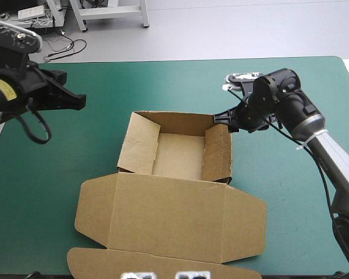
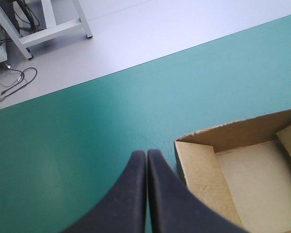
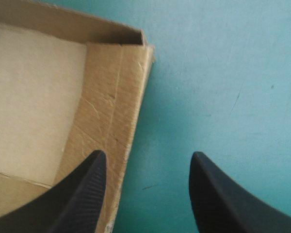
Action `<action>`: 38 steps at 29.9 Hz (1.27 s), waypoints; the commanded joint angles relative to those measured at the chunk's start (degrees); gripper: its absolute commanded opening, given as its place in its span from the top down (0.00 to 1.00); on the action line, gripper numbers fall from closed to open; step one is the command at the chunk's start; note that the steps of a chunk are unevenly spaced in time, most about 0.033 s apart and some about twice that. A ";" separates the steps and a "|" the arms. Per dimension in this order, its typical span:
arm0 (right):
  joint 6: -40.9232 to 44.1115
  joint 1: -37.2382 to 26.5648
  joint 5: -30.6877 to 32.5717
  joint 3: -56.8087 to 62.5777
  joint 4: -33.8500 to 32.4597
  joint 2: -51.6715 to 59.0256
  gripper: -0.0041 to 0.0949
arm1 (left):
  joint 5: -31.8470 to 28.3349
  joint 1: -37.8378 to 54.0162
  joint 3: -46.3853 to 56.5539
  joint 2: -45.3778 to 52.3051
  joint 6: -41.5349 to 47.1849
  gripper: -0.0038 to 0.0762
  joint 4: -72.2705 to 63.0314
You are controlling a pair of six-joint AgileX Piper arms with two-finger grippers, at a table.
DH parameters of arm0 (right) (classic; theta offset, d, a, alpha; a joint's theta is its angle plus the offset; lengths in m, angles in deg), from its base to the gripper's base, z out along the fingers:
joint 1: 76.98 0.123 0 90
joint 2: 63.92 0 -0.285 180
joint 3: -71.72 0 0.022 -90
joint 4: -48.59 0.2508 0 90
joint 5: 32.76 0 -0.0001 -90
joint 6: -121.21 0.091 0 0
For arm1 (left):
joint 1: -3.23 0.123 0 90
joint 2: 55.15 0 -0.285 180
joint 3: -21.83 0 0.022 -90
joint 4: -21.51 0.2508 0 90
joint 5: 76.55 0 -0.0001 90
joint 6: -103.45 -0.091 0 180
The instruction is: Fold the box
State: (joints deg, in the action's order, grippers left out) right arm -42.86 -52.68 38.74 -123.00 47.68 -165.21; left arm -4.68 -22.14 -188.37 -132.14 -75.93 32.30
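Fingers of right gripper (image 3: 148, 155) gape wide over the side wall (image 3: 111, 111) of the brown box (image 3: 39, 97); left gripper (image 2: 145, 153) pinched together high off to the left. Centre the wall before squeezing.

Table (image 1: 163, 81): teal-green cover, smooth, far corners rounded. Beyond far edge: grey floor (image 1: 232, 29). White metal frame legs (image 1: 144, 16) stand on floor. Black cable (image 1: 67, 47) lies loose on floor near table's far left corner.
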 commanded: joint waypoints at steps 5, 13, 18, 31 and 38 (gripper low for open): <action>-1.22 -0.41 -8.34 7.81 6.68 -1.42 0.47 | 1.95 -0.30 9.88 9.22 0.26 0.96 -0.50; -5.85 -0.41 -8.85 8.20 8.24 -5.15 0.88 | 0.99 -0.30 26.32 18.95 0.61 0.96 -0.72; -6.58 -0.41 -8.26 8.20 4.63 -5.01 0.98 | 0.22 -0.30 35.84 24.79 2.25 0.96 -0.84; -8.56 -17.92 -1.60 4.03 -5.87 -1.77 0.98 | -6.54 -0.30 58.43 35.64 10.66 0.96 3.36; -14.00 -38.46 -2.18 4.03 -6.02 -1.19 0.98 | -6.94 -0.30 62.79 36.07 10.86 0.96 4.05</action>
State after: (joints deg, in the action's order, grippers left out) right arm -53.75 -84.01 36.84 -117.20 44.41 -169.49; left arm -8.31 -22.14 -124.94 -95.91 -65.72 35.29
